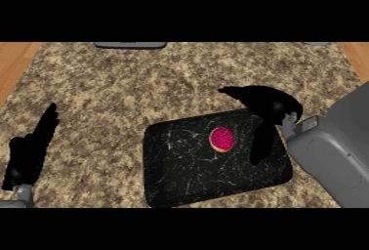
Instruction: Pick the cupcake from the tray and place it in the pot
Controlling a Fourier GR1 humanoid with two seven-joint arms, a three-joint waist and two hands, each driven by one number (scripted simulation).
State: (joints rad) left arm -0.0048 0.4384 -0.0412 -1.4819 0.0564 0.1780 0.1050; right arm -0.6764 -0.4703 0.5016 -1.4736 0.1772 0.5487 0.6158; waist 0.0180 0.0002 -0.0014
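A cupcake with a pink top (222, 139) sits on the black marbled tray (187, 180), in its upper right part. My right hand (268, 103) hovers over the tray's far right corner, just right of the cupcake and not touching it. Its thumb hangs down straight beside the cupcake, and its fingers point left above it; the hand is open and holds nothing. My left hand (29, 151) rests open at the left edge, fingers up, far from the tray. No pot is plainly in view.
The speckled stone counter (144, 88) spreads around the tray. A grey object (130, 45) is cut off at the top edge, and another small grey bit shows at the top right (317, 43). Wooden strips border the counter left and right.
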